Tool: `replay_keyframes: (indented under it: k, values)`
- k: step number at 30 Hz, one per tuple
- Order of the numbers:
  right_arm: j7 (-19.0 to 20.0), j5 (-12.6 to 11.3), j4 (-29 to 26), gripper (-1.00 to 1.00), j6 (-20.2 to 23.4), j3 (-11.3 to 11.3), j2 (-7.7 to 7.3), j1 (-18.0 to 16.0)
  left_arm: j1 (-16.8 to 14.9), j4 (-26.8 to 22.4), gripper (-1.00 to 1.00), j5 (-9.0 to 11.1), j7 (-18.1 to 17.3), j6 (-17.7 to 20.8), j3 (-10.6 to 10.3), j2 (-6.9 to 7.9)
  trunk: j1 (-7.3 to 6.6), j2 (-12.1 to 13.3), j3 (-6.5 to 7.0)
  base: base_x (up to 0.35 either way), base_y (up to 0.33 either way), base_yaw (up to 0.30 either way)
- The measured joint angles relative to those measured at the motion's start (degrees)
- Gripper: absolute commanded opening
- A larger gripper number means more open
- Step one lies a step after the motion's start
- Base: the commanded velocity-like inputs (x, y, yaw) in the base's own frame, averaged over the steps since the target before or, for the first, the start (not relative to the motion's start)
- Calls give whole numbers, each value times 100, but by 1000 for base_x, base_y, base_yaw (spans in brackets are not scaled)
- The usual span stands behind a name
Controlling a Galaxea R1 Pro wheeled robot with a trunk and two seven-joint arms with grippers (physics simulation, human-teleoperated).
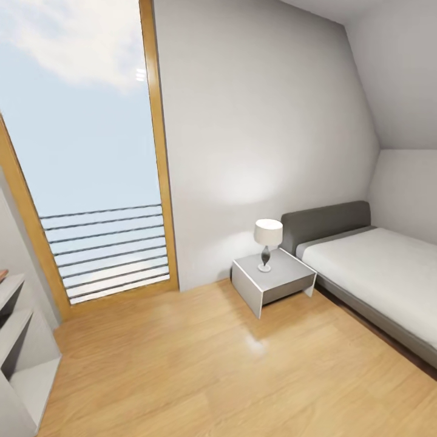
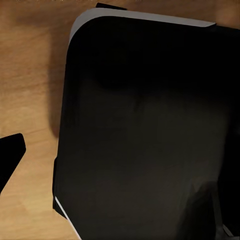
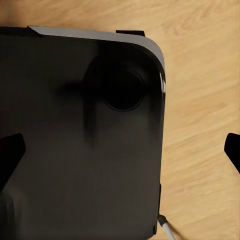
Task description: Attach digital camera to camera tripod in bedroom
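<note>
While robot transits bedroom, head view gives bed (image 1: 376, 267), nightstand (image 1: 274, 280), table lamp (image 1: 267, 243). Right gripper (image 3: 120, 150) fingers spread, empty; left cannot tell. Camera, tripod location unknown — presumably camera light, rigid; grasp body sides.

Left wrist view, contents:

Robot base (image 2: 145, 135): large black slab with rounded corners and a thin pale-grey edge; matte, a faint lighter sheen near its middle.

Wood floor (image 2: 27, 75): light, warm-toned boards with fine grain, lying beneath the base and showing around its rounded corner; a soft shadow falls on the boards just beside the base's edge.

Fingertip (image 2: 10, 152): one black, pointed tip of the left gripper, over the floor, apart from the base. Its partner is at the right edge, hard to make out against the black base.
</note>
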Motion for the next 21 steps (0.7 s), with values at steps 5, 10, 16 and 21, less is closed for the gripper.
replay_keyframes:
  k: [5, 10, 16, 21]
  values:
    - [0, 0, 0, 100, 0, -1, 0, 0, 0, 0, 100, 0, 0, 0, -3, 0, 0, 0, 0, 48, -100, 0]
    - [0, 0, 0, 100, -1, 0, -5, 0, 0, -1, 100, 0, 0, 0, -4, 0, 0, 0, 0, 79, -214, 0]
    - [0, 0, 0, 100, -1, 1, -14, 0, 0, 0, 100, 0, 0, 0, -4, 0, -1, 0, 0, 90, -252, 0]
    - [0, 0, 0, 100, -1, 1, -16, 0, 0, -1, 100, 0, 2, 0, -4, 0, -1, 0, 0, 92, -261, 0]
